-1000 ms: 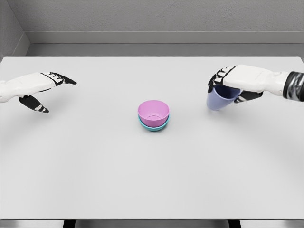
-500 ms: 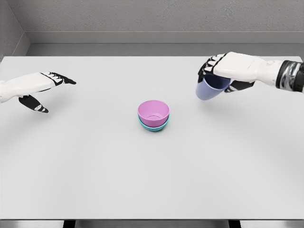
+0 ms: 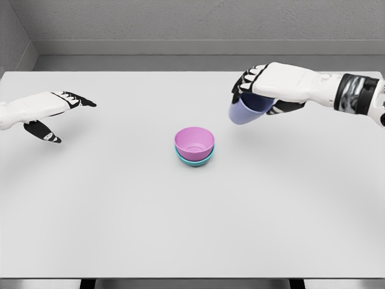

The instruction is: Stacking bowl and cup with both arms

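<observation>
While the left hand (image 3: 45,111) rests spread, the right hand (image 3: 264,90) grips the lavender cup (image 3: 243,112) above the table (image 3: 192,229).

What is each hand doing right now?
Left hand: open, holding nothing.
Right hand: closed on the lavender cup.

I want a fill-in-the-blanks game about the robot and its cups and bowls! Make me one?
1. The right hand holds a lavender ____.
2. The pink bowl sits nested inside a ____ bowl.
3. The left hand holds ____, with its fingers spread.
4. The cup hangs above the table, to the ____ of the bowls.

Missing words: cup; teal; nothing; right
</observation>
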